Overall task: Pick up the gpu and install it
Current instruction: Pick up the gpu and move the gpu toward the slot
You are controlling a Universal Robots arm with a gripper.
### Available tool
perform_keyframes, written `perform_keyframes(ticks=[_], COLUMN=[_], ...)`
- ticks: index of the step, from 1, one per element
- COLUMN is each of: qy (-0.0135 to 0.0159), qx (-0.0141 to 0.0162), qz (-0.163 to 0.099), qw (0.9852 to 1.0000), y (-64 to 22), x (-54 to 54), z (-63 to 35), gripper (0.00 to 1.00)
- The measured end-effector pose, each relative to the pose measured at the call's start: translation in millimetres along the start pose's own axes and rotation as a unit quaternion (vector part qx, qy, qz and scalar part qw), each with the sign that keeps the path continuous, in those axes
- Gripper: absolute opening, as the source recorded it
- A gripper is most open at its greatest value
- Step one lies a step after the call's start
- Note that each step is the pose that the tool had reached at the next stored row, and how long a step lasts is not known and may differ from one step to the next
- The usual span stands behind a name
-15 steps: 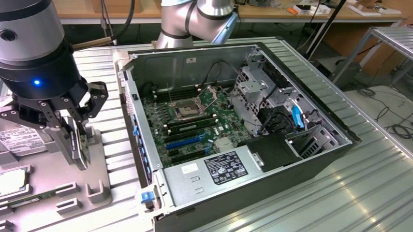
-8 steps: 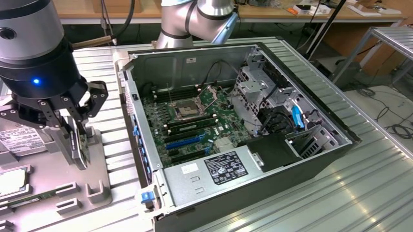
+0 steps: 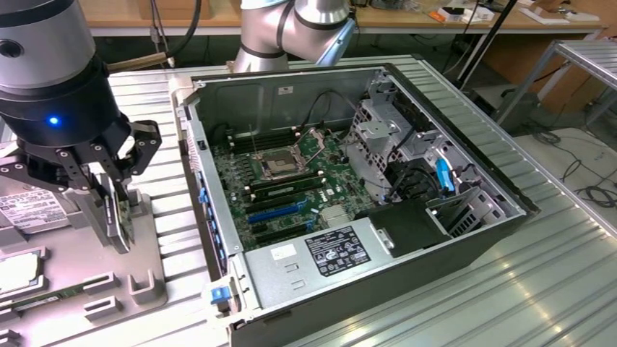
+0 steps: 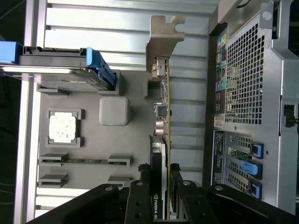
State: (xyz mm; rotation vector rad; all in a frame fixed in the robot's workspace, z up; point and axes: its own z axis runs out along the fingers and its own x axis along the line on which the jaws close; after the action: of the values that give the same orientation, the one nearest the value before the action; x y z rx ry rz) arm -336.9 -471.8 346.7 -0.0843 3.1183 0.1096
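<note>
The gpu [image 4: 165, 107] stands on edge over the grey parts holder [image 4: 93, 93], blade-thin from above, with its silver end bracket [image 4: 163, 39] at the far end. In the exterior view the gpu [image 3: 120, 220] hangs upright between the fingers, its lower edge close to the holder [image 3: 159, 289]. My gripper [image 3: 108, 217] is at the exterior view's left, beside the open computer case [image 3: 482, 217]. Its black fingers [image 4: 140, 191] press on both flat faces of the card, so my gripper [image 4: 160, 179] is shut on it.
A hard drive [image 3: 27, 211] with a white label, a processor chip [image 4: 63, 128] and a memory stick [image 4: 77, 160] sit in the holder. The motherboard's blue expansion slots [image 3: 274, 211] lie inside the case, next to the power supply [image 3: 333, 251]. Ribbed metal table [image 3: 540, 289] surrounds everything.
</note>
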Motion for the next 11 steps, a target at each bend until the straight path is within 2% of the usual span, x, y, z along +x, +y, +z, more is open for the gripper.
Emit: perform_keyframes(ticks=[11], qy=[0.0], qx=[-0.0001], qz=[0.0], qw=[1.0], y=[0.2], x=[-0.1], z=[-2.6], gripper=[0.27])
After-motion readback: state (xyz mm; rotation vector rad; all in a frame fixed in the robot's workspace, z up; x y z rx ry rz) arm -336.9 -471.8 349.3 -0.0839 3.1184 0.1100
